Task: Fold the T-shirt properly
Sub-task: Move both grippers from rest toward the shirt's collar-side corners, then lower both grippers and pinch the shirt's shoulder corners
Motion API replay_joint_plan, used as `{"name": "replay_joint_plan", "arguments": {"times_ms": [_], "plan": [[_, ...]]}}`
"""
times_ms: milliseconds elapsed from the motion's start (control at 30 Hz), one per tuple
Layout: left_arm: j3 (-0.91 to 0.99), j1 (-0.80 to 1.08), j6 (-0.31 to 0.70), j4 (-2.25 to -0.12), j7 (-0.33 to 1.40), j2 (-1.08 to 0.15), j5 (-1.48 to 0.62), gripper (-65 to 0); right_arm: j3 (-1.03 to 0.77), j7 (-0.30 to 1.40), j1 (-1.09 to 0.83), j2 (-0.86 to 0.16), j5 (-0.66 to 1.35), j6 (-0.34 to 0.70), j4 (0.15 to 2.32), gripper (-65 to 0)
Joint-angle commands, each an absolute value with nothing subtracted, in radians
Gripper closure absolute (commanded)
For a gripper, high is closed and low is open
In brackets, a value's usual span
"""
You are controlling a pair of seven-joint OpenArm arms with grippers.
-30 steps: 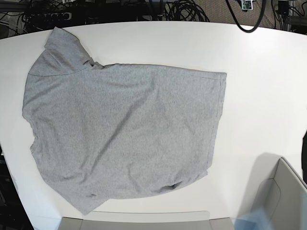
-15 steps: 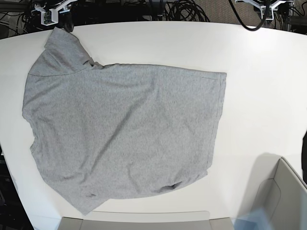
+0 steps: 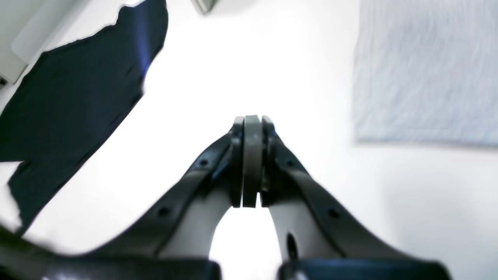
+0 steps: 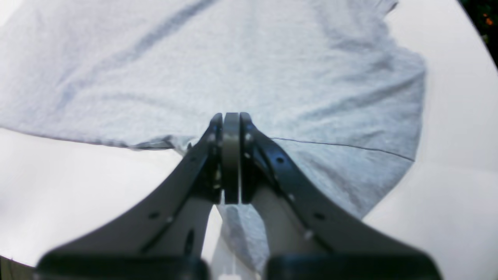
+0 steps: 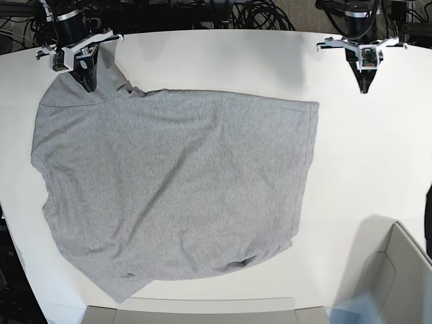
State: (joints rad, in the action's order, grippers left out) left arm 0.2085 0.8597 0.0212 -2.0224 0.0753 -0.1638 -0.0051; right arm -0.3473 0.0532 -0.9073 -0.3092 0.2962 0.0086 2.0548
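Note:
The grey T-shirt (image 5: 175,182) lies spread flat on the white table (image 5: 364,155), plain side up, one sleeve (image 5: 84,84) at the far left. No lettering shows. My right gripper (image 5: 88,84) is shut and empty, hovering over that sleeve; the right wrist view shows its fingertips (image 4: 231,155) above the shirt's grey cloth (image 4: 272,70) near a seam. My left gripper (image 5: 365,86) is shut and empty above bare table at the far right; in the left wrist view (image 3: 251,159) the shirt's hem corner (image 3: 424,77) lies to its upper right.
A grey bin (image 5: 395,283) stands at the front right corner. A dark blue cloth (image 3: 70,109) lies to the left in the left wrist view. Cables (image 5: 256,13) run behind the table's far edge. A grey panel (image 5: 196,312) lines the front edge.
Both arms have come forward into view from the far edge: the right gripper now hangs over the sleeve, the left one over bare table. The shirt has not moved.

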Motion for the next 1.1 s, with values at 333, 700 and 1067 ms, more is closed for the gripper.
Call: {"name": "replay_joint_plan", "arguments": {"times_ms": [333,700,1067], "plan": [[0.087,0.826,0.012,-2.04,0.048,-0.173,-0.005,-0.4,-0.529,0.351,-0.868,-0.291,0.705,0.008,2.068,-14.3],[0.024,0.8,0.013,-2.037,0.048,-0.173,-0.002,-0.4,-0.874,0.771,-0.688,-0.156,0.851,0.456,1.805,-22.4],[0.024,0.799,0.013,-2.035,0.048,-0.174,-0.002,-0.4,-0.993,0.771,-0.676,-0.176,0.843,0.698,1.616,-22.4]]}}
